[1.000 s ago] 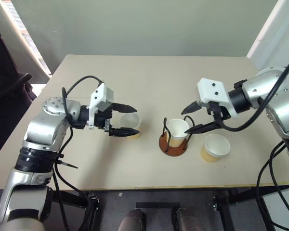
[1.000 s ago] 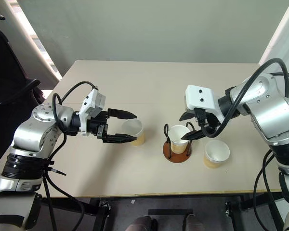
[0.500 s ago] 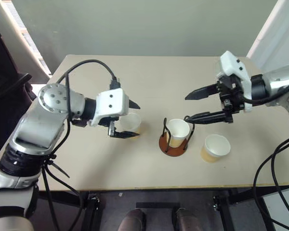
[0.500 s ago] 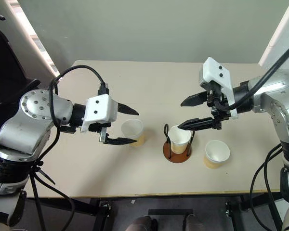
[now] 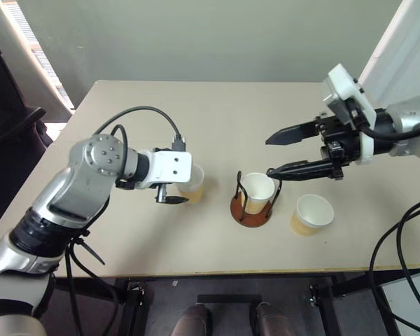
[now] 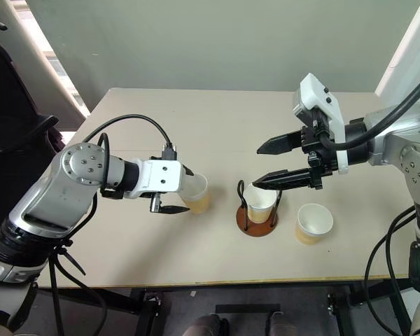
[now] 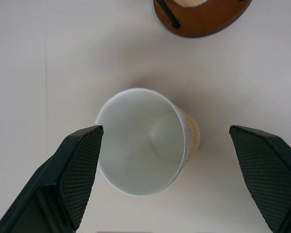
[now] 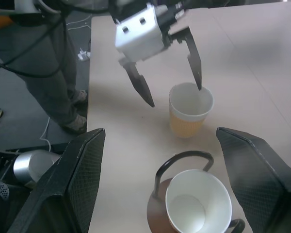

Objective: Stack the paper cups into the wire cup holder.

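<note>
Three tan paper cups stand on the table. One paper cup stands left of centre between the wide fingers of my open left gripper, which points down over it. In the left wrist view this cup has one fingertip close to its rim and the other well apart. A second cup sits inside the wire cup holder. The third cup stands to the holder's right. My right gripper hangs open and empty above the holder.
The beige table's front edge runs just below the cups. A black chair stands off the table's left end. In the right wrist view a person's legs show on the floor beside the table.
My left gripper has rolled and tipped down over the left cup. My right gripper has lifted off the cup in the holder, leaving it there, and turned.
</note>
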